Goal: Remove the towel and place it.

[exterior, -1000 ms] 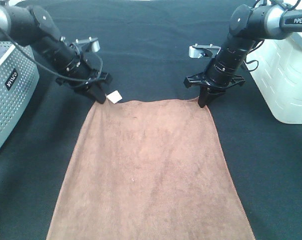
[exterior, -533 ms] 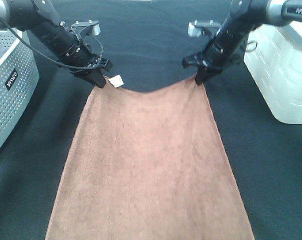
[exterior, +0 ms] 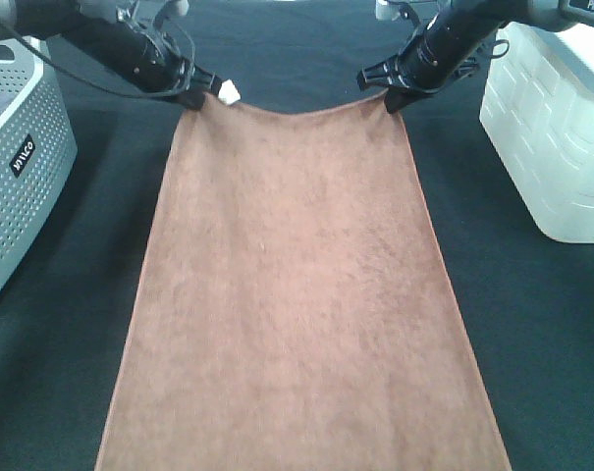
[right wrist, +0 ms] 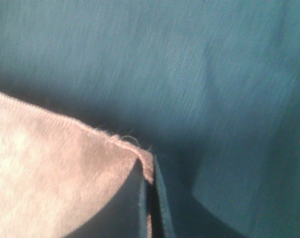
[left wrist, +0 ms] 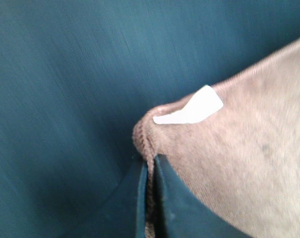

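The brown towel (exterior: 297,294) hangs stretched over the black-clothed table (exterior: 532,324), its far edge sagging between the two grippers. The left gripper (exterior: 195,97) has its fingers (left wrist: 142,198) clenched on the far-left corner beside the white tag (exterior: 227,93); the right gripper (exterior: 393,101) pinches the far-right corner. A perforated grey basket (exterior: 17,177) sits left, a white bin (exterior: 557,137) right.

"MIXCO" label on grey perforated basket (exterior: 22,157); partial "PiPER" on right arm (exterior: 581,8).
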